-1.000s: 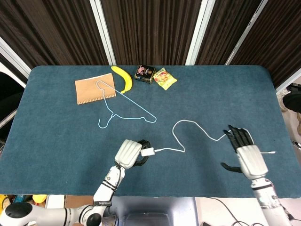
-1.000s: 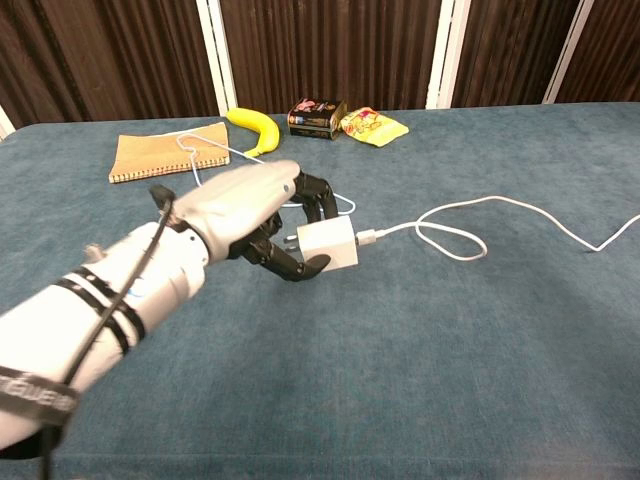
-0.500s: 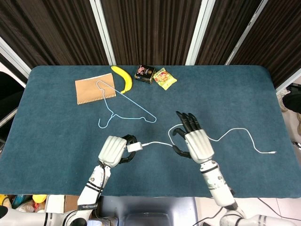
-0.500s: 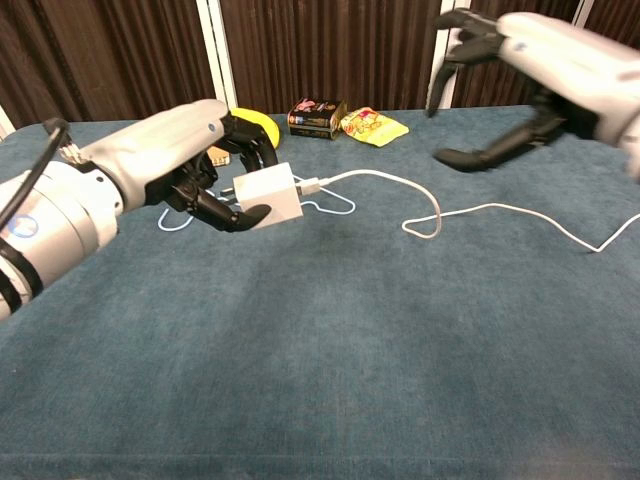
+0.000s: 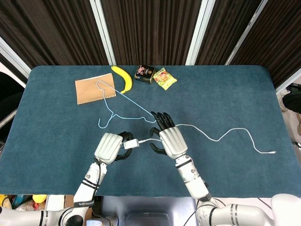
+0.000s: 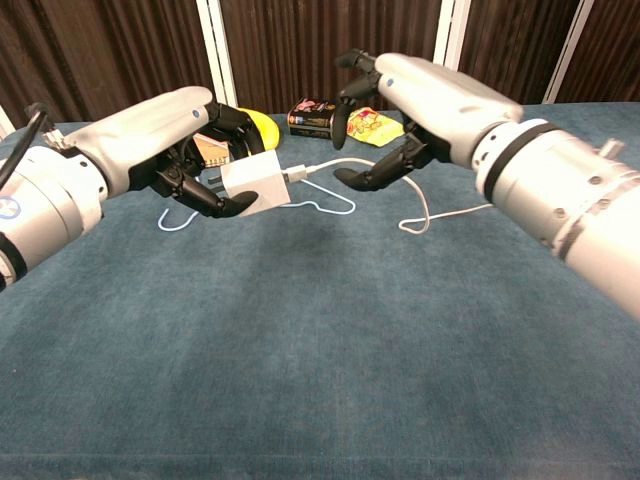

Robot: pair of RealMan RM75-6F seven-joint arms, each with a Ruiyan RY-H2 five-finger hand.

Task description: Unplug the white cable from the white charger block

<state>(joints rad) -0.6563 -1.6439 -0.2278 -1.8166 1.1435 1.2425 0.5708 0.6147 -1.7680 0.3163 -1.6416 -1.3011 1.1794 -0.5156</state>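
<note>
Chest view shows the left hand (image 6: 185,150) gripping the white charger block (image 6: 256,182) above the surface (image 6: 330,350); the right hand (image 6: 405,110), fingers spread and holding nothing, hovers at its 3 o'clock over the limp white cable (image 6: 330,164). Best pinch the stiff plug, not the cord.

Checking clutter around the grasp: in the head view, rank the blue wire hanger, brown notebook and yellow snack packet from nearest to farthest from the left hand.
From the left hand:
1. Blue wire hanger, just beyond it.
2. Brown notebook, far left.
3. Yellow snack packet, far side, to the right.
</note>
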